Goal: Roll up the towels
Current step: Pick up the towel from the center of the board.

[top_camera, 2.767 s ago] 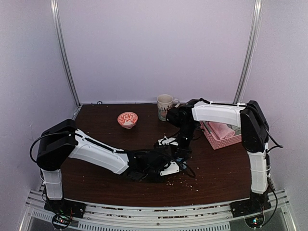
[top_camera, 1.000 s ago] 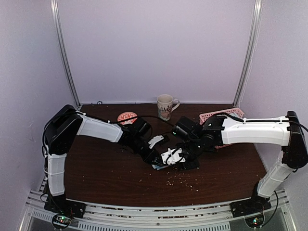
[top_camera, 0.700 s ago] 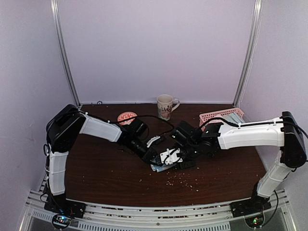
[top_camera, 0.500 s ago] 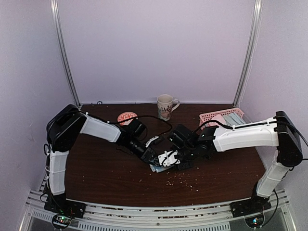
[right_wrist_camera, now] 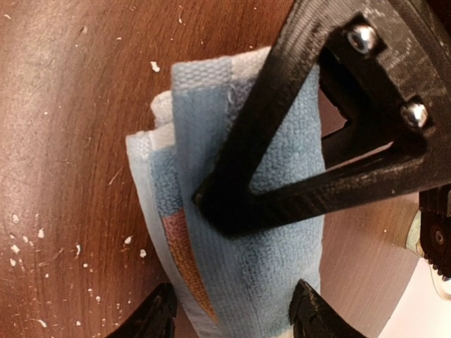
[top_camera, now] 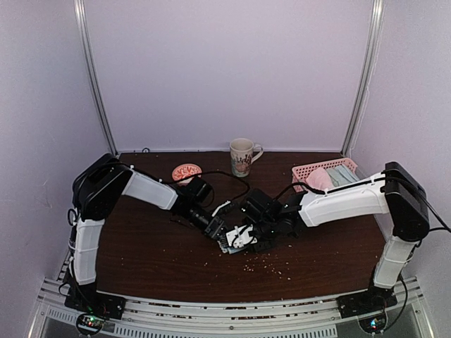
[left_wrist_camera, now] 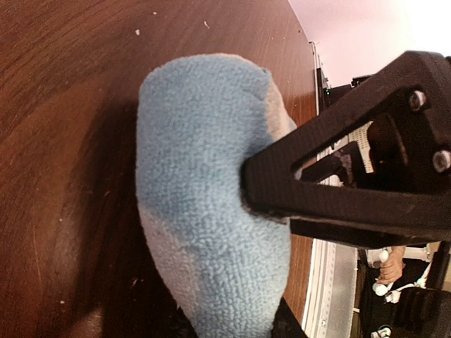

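My left arm stretched low toward centre, left gripper pinched on towel. My right arm reaches across from right side, wrist low, right gripper nose to nose with left, jaws parted astride towel.

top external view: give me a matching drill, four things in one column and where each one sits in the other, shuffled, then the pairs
1. mug
2. bowl
3. pink basket
4. blue towel

a. far right
b. centre, in front of the others
c. back edge, middle
d. just left of the mug

Pairs: 1-c, 2-d, 3-a, 4-b
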You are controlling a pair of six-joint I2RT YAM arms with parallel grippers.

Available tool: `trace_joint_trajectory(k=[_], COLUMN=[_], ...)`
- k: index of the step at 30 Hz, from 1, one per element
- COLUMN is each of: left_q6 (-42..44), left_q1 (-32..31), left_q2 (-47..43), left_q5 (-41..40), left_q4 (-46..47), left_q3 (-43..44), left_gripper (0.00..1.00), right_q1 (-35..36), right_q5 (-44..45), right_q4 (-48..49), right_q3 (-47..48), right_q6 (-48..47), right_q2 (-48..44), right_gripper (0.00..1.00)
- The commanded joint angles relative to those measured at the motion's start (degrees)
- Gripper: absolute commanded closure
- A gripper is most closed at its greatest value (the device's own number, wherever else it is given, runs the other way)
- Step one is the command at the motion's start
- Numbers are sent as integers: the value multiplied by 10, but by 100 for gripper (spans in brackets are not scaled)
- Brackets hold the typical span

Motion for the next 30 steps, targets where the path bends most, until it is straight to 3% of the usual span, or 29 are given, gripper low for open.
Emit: trace_joint_trajectory(k=[1,4,13,15,16,24,30], left_q6=[-9,-9,21,22,15,25,61], left_q1=[6,7,17,20,26,68,79], left_q2=[19,21,-15,-27,-54,-171,-257], left_q5=[36,29,-40,-59,-74,-203,-394], left_q4=[21,13,-33,-40,-30,-78,-129], left_q3=[-1,5,6,3,-13,-22,10], left_gripper=[98,94,65,57,49,47,47], right_q1=[2,0,-4,-6,-13,-24,-53], right_q5=[-8,-14,-10,-4,0,-75,-163], right_q4=[13,14,2,10,19,-61,-151], right_q3=[-11,-6,9,8,10,44,136], right_q6=[-16,-22,-39,-42,-39,-10,60], right_q2=[35,54,120,129,139,64,43], right_gripper=[45,45,56,63,80,89,90])
